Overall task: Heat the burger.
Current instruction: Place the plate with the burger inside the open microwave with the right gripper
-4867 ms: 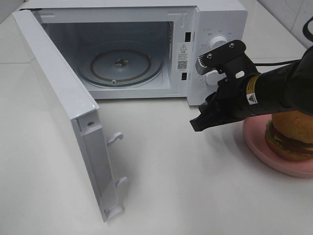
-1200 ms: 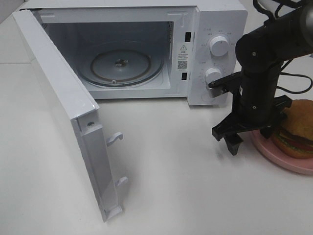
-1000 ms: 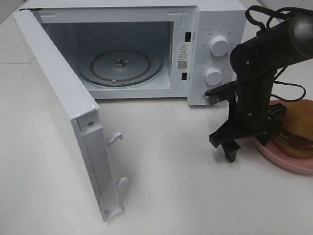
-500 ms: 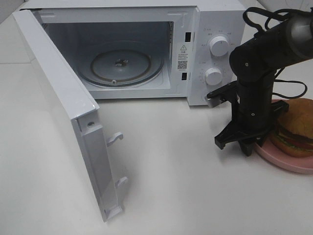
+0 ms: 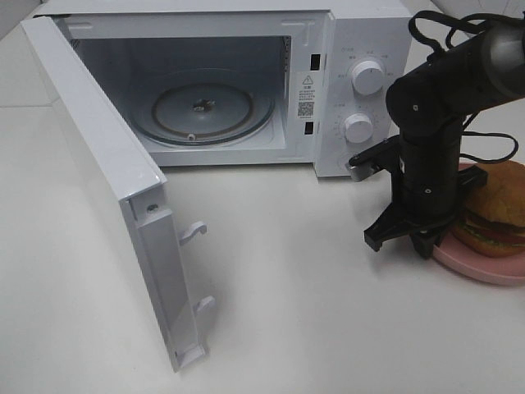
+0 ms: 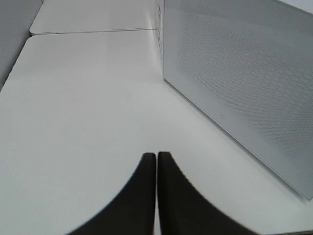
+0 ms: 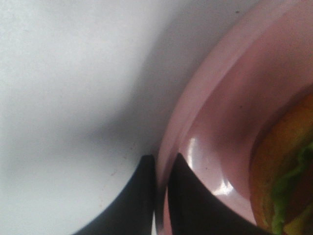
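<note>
On the white bench (image 5: pixel 312 320), a microwave (image 5: pixel 361 41) stands with its door (image 5: pixel 107 180) wide open; to its right, a pink plate (image 5: pixel 484 269) carries the burger (image 5: pixel 499 209). Clamped on the plate's rim is the right pincer (image 7: pixel 162 159); the left pincer (image 6: pixel 156 164) is closed, empty.

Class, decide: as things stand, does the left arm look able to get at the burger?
Probably not: the left gripper sits outside the open microwave door, which stands between it and the burger at far right.

I see bright, even overhead light; soft grey shadow on counter (image 7: pixel 58 58) beside right pincer (image 7: pixel 161 196); my right wrist view blurred; glare spots on pink plate (image 7: pixel 220 112).
</note>
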Robot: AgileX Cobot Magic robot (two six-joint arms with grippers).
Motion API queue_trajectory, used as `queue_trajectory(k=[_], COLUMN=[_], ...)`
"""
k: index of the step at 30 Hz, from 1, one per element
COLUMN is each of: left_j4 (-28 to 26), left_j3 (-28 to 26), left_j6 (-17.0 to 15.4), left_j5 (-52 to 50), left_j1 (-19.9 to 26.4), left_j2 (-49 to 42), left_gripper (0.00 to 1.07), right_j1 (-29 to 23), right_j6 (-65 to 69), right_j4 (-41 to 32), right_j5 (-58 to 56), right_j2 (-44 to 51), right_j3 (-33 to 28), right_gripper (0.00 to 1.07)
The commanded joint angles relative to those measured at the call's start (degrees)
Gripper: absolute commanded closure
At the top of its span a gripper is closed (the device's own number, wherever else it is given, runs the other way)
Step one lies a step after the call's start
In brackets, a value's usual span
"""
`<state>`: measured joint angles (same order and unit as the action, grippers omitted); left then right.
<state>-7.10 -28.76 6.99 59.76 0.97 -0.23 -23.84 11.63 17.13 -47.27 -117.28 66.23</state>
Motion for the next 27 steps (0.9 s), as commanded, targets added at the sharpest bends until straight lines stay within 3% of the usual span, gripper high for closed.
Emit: queue_trajectory(k=[1,8,15,27], left_j4=[-0.52,-0.52,-0.52,-0.52], left_j3=[0.11,0.11,0.11,0.11], left_j6=[-0.23,-0.23,-0.23,-0.23], left_j5=[-0.57,-0.57,-0.57,-0.57], left_j1=[0.17,0.17,0.17,0.17], left_j2=[-1.09,-1.09,-1.09,-1.09], left_gripper=[1.06,1.06,1.06,1.06], right_j1=[-0.11,-0.63,-7.73,-10.77], right_j6=[-1.38,-3.15,4.47,5.61], right_j4=[-1.66,-0.17,10.14,12.20], right_j5=[2.01,3.78,5.79,7.85], right_j2=[0.86,4.70,7.05,12.15], right_j3=[-1.55,-4.87,-9.22,-14.27], right_gripper=[1.07,1.07,1.07,1.07])
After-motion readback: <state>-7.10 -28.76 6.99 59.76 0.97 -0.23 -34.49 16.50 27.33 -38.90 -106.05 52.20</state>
